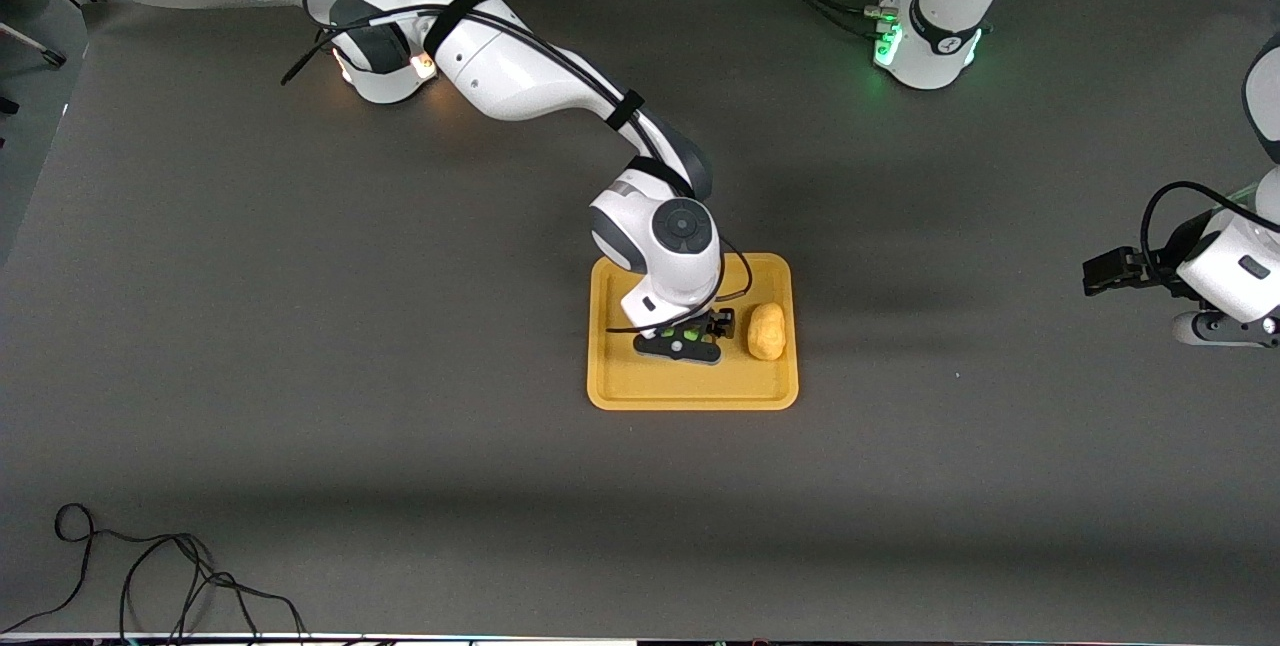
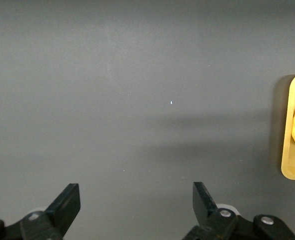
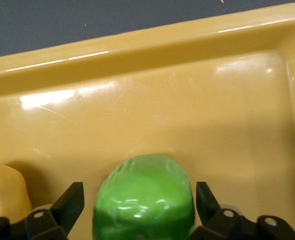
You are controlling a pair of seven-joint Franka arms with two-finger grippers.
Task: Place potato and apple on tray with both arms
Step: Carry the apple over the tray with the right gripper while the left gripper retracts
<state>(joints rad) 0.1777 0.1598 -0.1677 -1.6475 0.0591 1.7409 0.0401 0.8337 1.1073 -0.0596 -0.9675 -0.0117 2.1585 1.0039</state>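
Front view: the potato point(image 1: 767, 331) already lies on the tray point(image 1: 692, 392), toward the left arm's end, and the right pincer point(image 1: 686, 337) is low over the tray. The left pincer point(image 1: 1100, 274) waits over bare desk point(image 1: 300, 346).

Left wrist view: that pincer is spread, holding nothing.

Right wrist view: the apple point(image 3: 145, 197) sits between spread fingers point(image 3: 70, 202), apparently resting on the tray; only the retreat looks left.

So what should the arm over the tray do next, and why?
Probably lift the right end effector straight up: the apple seems to rest on the tray beside the potato, its fingers apart. The left end effector waits, open.
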